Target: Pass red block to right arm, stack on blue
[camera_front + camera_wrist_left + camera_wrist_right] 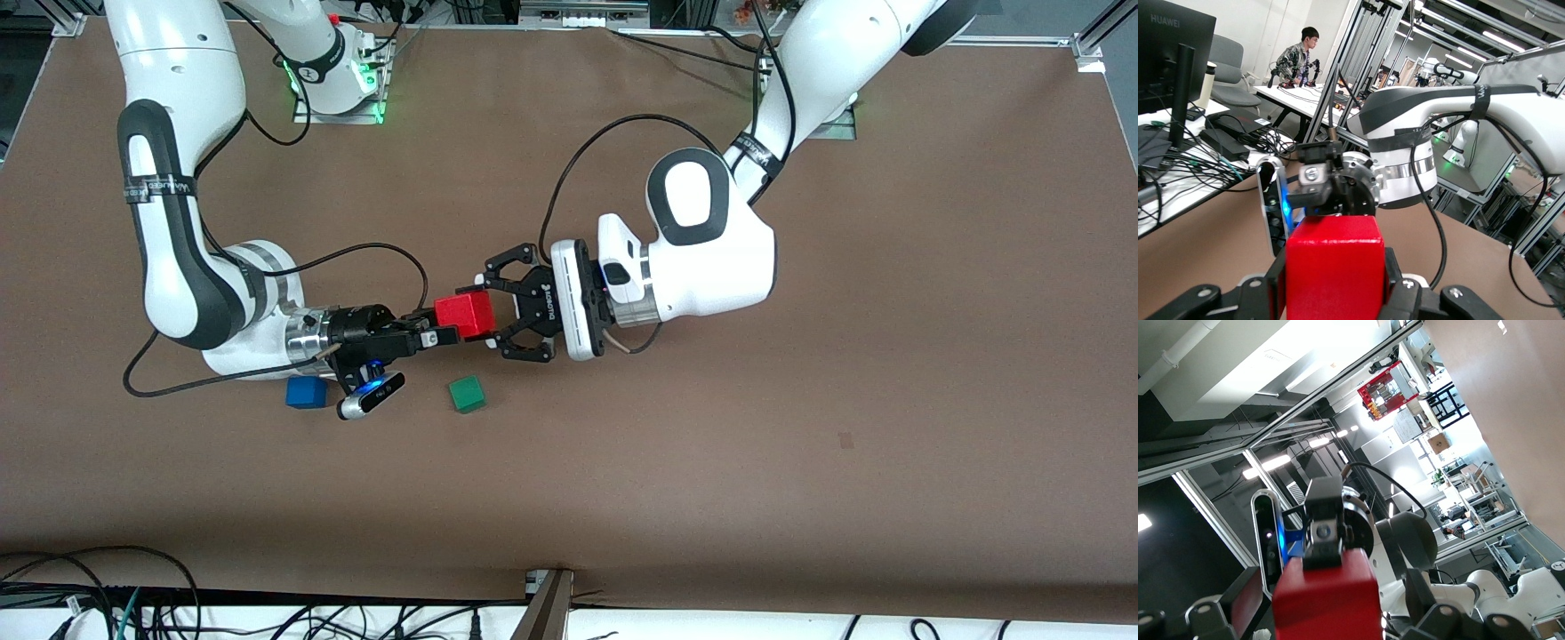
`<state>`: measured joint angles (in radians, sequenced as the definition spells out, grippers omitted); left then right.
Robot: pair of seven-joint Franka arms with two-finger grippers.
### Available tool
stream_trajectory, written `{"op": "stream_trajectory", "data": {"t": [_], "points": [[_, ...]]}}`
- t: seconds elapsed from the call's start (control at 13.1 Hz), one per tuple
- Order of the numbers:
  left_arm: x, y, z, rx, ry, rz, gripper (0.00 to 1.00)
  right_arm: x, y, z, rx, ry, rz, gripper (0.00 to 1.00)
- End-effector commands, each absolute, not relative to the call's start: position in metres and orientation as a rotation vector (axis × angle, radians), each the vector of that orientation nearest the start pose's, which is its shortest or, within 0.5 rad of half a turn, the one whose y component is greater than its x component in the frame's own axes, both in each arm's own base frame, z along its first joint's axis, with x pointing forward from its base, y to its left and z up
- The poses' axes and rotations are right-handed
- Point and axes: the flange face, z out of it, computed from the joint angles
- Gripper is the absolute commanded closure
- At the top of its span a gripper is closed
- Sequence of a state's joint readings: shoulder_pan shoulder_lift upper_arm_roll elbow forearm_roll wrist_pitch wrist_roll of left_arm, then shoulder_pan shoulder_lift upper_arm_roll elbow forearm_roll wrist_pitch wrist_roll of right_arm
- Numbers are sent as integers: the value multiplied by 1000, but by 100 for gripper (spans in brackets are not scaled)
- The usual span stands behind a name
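Observation:
The red block (464, 313) is up in the air over the middle of the table, with my left gripper (478, 316) shut on it; its black claw fingers press two opposite faces. In the left wrist view the red block (1335, 267) fills the space between the left gripper's (1335, 288) jaws. My right gripper (442, 324) meets it from the right arm's end, open, its slim fingers astride the block's free end. In the right wrist view the red block (1325, 600) sits between the right gripper's (1331, 600) fingers, with gaps on both sides. The blue cube (306, 392) lies on the table by the left wrist.
A green cube (467, 394) lies on the brown table (800, 444), beside the blue cube toward the left arm's end. The left arm's wrist camera (369, 396) hangs low between the two cubes. Cables loop from both arms over the table.

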<state>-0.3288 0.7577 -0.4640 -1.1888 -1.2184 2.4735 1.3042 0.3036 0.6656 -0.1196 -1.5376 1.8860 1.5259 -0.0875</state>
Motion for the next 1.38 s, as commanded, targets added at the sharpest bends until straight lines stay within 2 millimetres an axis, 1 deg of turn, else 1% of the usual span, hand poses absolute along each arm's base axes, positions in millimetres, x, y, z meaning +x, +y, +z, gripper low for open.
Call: {"op": "stream_trajectory", "data": {"t": [0.0, 0.23, 0.54, 0.92, 1.15, 1.22, 1.3], "points": [[637, -474, 437, 1649, -905, 864, 100, 669, 246, 352, -1322, 341, 491, 7], [637, -474, 437, 1649, -904, 863, 100, 673, 235, 352, -1321, 356, 494, 9], [638, -474, 435, 1650, -901, 860, 100, 672, 228, 356, -1310, 334, 506, 14], [637, -476, 435, 1648, -901, 859, 100, 672, 228, 355, -1311, 334, 506, 26], [637, -476, 435, 1649, -900, 860, 100, 672, 228, 355, -1311, 333, 507, 36], [637, -476, 435, 1648, -902, 860, 100, 672, 227, 356, -1311, 331, 506, 37], [637, -476, 435, 1649, -901, 861, 100, 672, 226, 356, -1313, 332, 503, 41]]}}
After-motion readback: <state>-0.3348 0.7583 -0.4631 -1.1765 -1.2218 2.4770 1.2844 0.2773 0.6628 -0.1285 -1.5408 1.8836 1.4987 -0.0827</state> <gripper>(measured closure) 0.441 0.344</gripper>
